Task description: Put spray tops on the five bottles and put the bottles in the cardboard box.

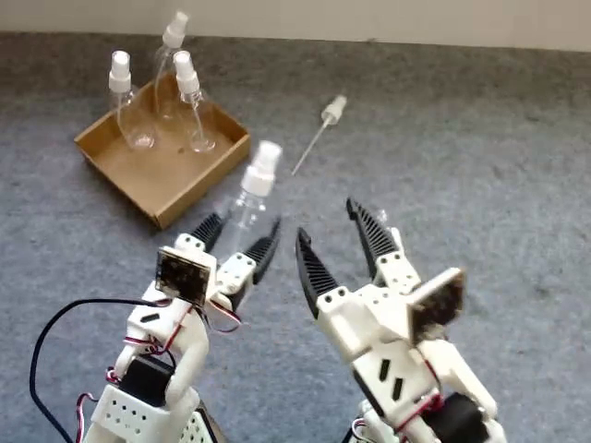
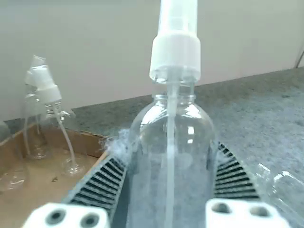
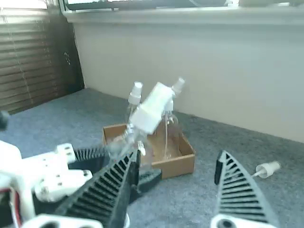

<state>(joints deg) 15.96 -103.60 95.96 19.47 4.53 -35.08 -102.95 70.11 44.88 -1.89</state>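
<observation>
A: Toward ten o'clock on the grey carpet (image 1: pixel 480 138), spotting the cardboard box (image 1: pixel 157 171). Holding anything?

B: Holding three bottles (image 1: pixel 196 120), standing upright, wearing white spray tops, crowding the box's twelve o'clock side and leaving bare cardboard toward six.

A: Turning to the left gripper (image 1: pixel 245 226), sitting at seven o'clock. Clenching or hanging loose?

B: Clenching. Squeezing a fourth bottle (image 1: pixel 247 208) between both ribbed black fingers (image 2: pixel 102 175), pressing on the clear body from either side. Seeing it plainly from the left wrist, with the thin tube running down inside the clear wall.

A: Wearing a top as well?

B: Yes, wearing its own spray top (image 1: pixel 263 166), poking up above the fingers. Sitting outside the box, just off the corner at four o'clock, near the rim without seeming to touch it. Lifted or standing on the carpet: not telling from these angles.

A: And the right gripper (image 1: pixel 325 220), sitting at five o'clock?

B: Gaping wide, grasping nothing. Hanging just at three o'clock of the held bottle, pointing both fingertips toward twelve.

A: Noticing anything lying loose?

B: Spotting a loose spray top (image 1: pixel 331 113) around one o'clock, lying flat on the carpet, trailing its thin tube toward seven. Resting well apart from both grippers, at three o'clock of the box, touching neither. Showing also from the right wrist, beyond one spread finger, with the box and its bottles standing farther back before a pale wall (image 3: pixel 247 71).
</observation>
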